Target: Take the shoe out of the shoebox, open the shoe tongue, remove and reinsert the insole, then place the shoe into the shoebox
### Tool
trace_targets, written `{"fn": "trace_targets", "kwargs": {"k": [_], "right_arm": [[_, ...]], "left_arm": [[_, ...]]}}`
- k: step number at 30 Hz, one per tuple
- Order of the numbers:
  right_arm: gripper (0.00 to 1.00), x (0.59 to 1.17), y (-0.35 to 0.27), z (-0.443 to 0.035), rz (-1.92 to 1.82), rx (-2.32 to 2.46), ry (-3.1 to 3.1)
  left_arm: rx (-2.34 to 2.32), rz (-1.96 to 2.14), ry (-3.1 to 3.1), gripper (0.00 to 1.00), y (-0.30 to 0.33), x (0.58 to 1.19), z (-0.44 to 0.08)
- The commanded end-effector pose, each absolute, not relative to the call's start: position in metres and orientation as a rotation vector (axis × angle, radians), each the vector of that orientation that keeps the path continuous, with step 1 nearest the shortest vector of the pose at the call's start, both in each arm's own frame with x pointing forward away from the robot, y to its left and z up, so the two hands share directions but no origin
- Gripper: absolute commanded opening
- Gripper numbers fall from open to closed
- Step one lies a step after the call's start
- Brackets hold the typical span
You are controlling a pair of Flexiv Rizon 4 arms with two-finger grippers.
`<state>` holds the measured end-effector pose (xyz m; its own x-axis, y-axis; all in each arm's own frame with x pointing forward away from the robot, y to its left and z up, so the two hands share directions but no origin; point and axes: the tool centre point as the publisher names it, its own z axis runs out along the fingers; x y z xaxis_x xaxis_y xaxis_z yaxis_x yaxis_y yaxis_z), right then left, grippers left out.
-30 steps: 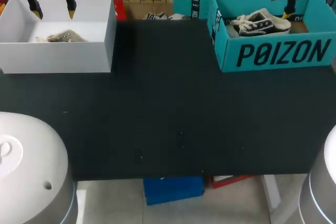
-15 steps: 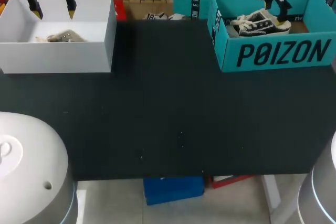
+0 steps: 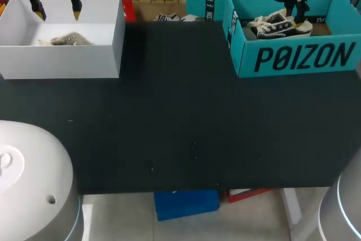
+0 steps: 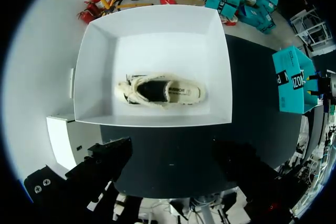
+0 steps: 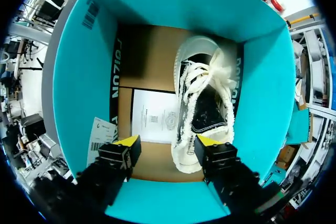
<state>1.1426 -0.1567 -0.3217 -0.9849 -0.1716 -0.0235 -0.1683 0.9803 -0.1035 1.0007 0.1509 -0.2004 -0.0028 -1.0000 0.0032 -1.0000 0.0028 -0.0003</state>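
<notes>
Your right fingers [image 5: 207, 141] are partly open and grip nothing. One yellow tip sits over the heel end of the black-and-cream sneaker [image 5: 205, 103], though you cannot tell if it touches. The other tip hangs over the brown cardboard floor beside a printed paper sheet [image 5: 152, 119]. That sneaker lies on its sole along one long wall of the teal shoebox [image 5: 79, 77], white laces loose, toe pointing away from the fingers. On the box's inner wall you can see a white barcode sticker [image 5: 100, 136] near the fingers, its print too small to make out. Big dark lettering [image 3: 304, 57] runs across the outer front wall. Your right arm comes down steeply into the box at the far right of the black desk [image 3: 180, 117]. Your left fingers [image 3: 76, 8] are spread and hold nothing, hanging above the white box [image 3: 62, 60] at the desk's far left corner. A cream sneaker [image 4: 163, 92] lies inside that box, opening up, with small unreadable print on its insole.
</notes>
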Motion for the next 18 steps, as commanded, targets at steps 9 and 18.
{"fn": "trace_targets", "kwargs": {"k": [9, 18], "right_arm": [[0.54, 1.154, -0.146, -0.351, -0.126, -0.277, 3.121], [0.47, 1.160, -0.145, -0.372, -0.102, -0.260, 3.128]], "left_arm": [[2.219, 0.001, -2.222, 1.00, 0.150, 1.000, -0.200], [2.219, 0.001, -2.222, 1.00, 0.150, 1.000, -0.200]]}}
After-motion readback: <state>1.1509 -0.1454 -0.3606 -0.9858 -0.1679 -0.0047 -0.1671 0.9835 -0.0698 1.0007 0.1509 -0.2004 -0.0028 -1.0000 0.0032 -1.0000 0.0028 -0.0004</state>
